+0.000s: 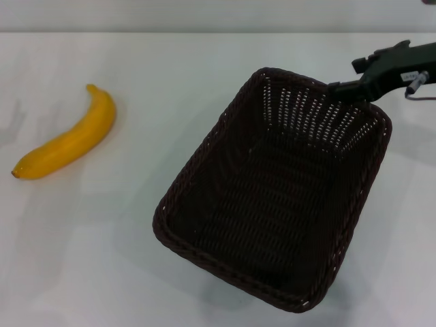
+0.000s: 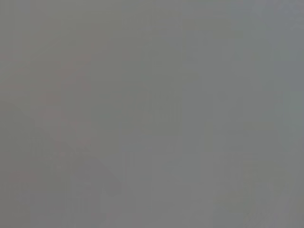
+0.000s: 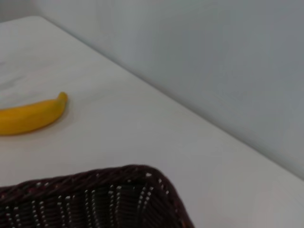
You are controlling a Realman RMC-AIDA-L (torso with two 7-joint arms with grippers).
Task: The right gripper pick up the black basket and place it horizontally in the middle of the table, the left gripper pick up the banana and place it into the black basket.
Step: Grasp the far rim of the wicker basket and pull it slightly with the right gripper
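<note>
The black basket point(image 1: 272, 197) sits right of centre in the head view, turned at an angle, open side up and empty. My right gripper point(image 1: 345, 88) reaches in from the upper right and is part open at the braided rim at the basket's far right corner. The basket's rim also shows in the right wrist view point(image 3: 95, 190). The yellow banana point(image 1: 68, 139) lies on the white table point(image 1: 88, 259) at the left, well apart from the basket; it also shows in the right wrist view point(image 3: 28, 116). My left gripper is out of view; the left wrist view is a plain grey field.
The table's far edge point(image 1: 204, 32) runs along the top of the head view, with a pale wall point(image 3: 213, 57) behind it. Bare tabletop lies between the banana and the basket.
</note>
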